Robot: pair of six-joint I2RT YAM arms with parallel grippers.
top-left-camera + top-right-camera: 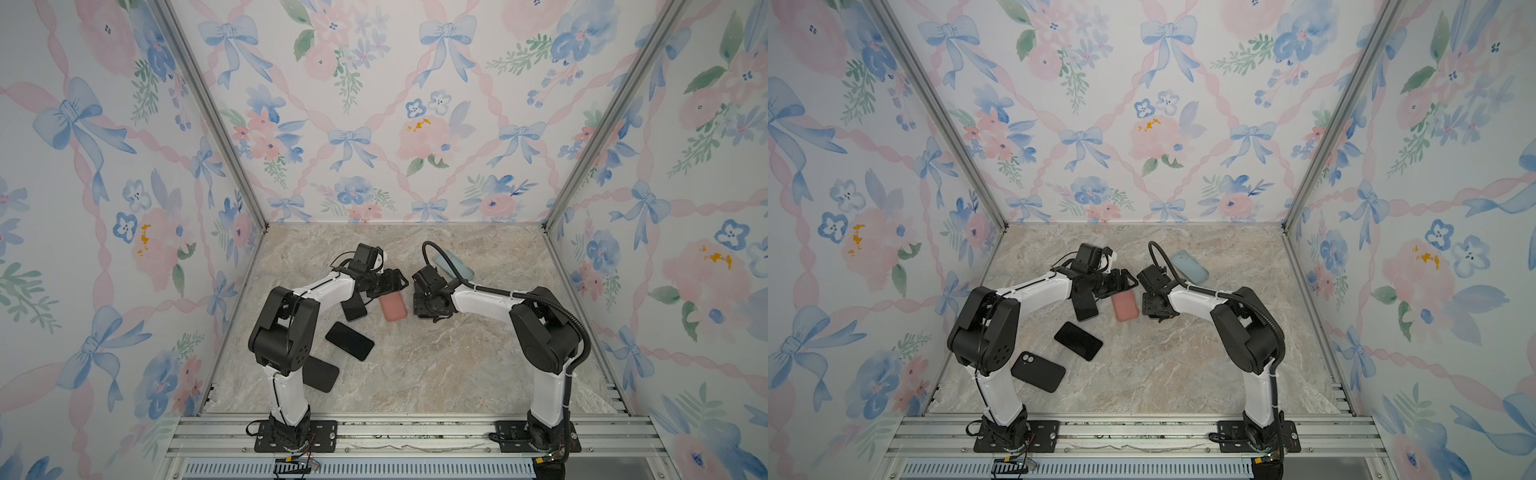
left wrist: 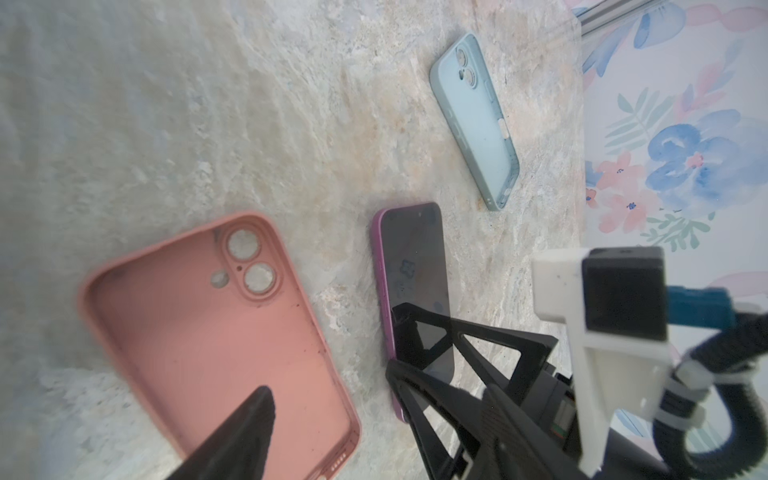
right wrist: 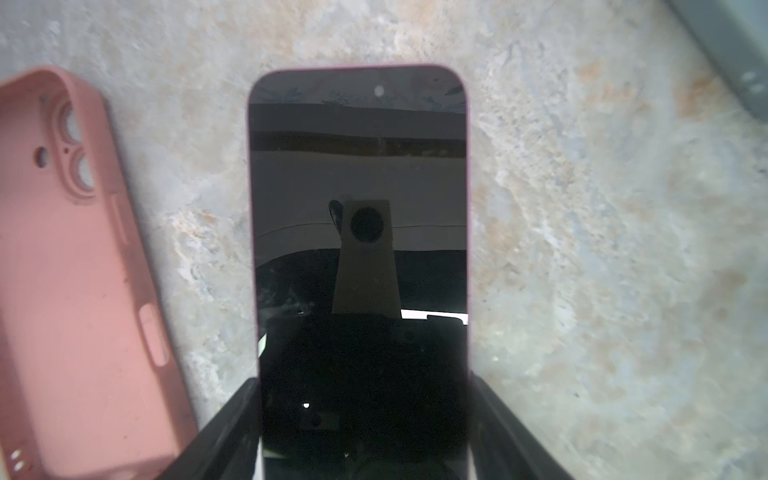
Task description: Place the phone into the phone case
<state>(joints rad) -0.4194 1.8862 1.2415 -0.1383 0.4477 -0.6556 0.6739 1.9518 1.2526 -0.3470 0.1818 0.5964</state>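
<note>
The phone (image 3: 359,216), dark-screened with a purple rim, lies face up on the marble table. My right gripper (image 3: 363,382) straddles its near end, one finger pressed against each long edge. In both top views the phone is hidden under that gripper (image 1: 426,305). The pink phone case (image 1: 392,306) (image 2: 216,324) lies open side up just left of the phone, empty and apart from it. My left gripper (image 2: 376,399) hovers open above the case's bottom end, one fingertip (image 2: 257,411) over the pink interior.
A light blue case (image 1: 455,266) (image 2: 473,120) lies behind the right gripper. A black phone (image 1: 1078,340), a black case (image 1: 1038,371) and another dark phone (image 1: 1086,307) lie by the left arm. The two grippers are close together.
</note>
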